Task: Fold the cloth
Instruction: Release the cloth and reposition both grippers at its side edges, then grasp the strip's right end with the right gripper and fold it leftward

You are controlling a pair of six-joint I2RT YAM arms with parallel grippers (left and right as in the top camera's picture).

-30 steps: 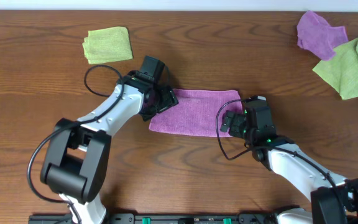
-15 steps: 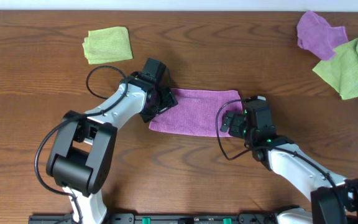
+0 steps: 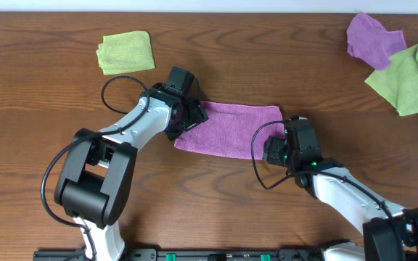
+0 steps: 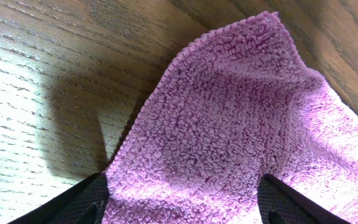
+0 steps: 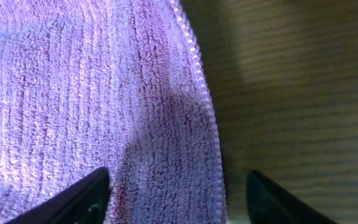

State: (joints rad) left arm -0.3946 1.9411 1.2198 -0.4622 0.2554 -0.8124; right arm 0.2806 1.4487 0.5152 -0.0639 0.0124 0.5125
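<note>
Overhead, the cloth [image 3: 227, 129] is lying mid-table with the left gripper [image 3: 189, 116] at its nine o'clock end and the right gripper [image 3: 273, 150] at its four o'clock corner, both standing with jaws apart, so a shallow bite at either hem looks to be risking a slip and a crooked fold.

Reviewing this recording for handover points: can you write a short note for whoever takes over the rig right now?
Left gripper: open, jaws astride the left end of the cloth.
Right gripper: open, jaws astride the cloth's right edge, near its front corner.
Cloth: lying flat on the table, stretched between the two arms.
Done: both grippers are placed at the ends; nothing is gripped or lifted.
Left: close on both ends, lift and fold the cloth over.
</note>
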